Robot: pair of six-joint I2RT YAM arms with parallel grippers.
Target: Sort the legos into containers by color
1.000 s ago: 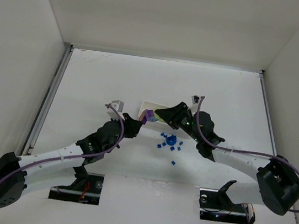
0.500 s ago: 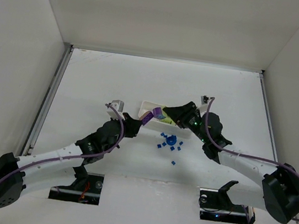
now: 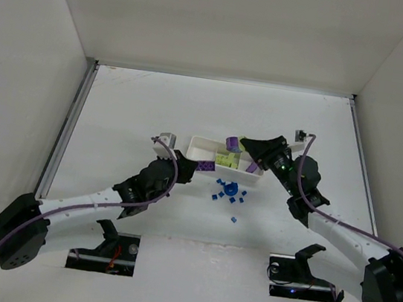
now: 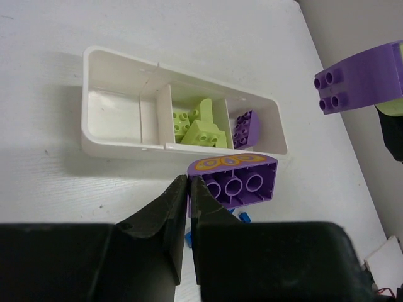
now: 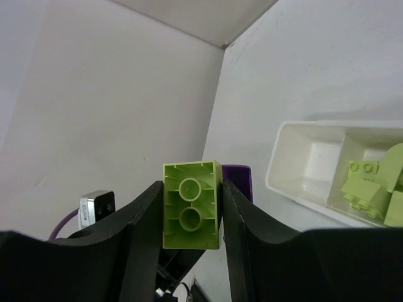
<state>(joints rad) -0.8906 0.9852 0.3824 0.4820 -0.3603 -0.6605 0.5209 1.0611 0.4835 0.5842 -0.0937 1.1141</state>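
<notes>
Right claw (image 3: 245, 143) swung right, clamping lime brick (image 5: 191, 204); left claw (image 4: 190, 189) pinches purple block (image 4: 236, 180).

The right gripper (image 3: 241, 143) has swung away to the right, from over the left end of the tray (image 3: 200, 149) to above its right end, jaws closed on a lime-green brick (image 5: 191, 204) with a purple piece stuck to it. That retreat has uncovered the tray, so the lime-green bricks (image 3: 223, 158) in its middle compartment now show from above. Meanwhile the left gripper (image 3: 193, 166) has barely moved, holding its purple block (image 3: 205, 166) beside the tray's near wall.
</notes>
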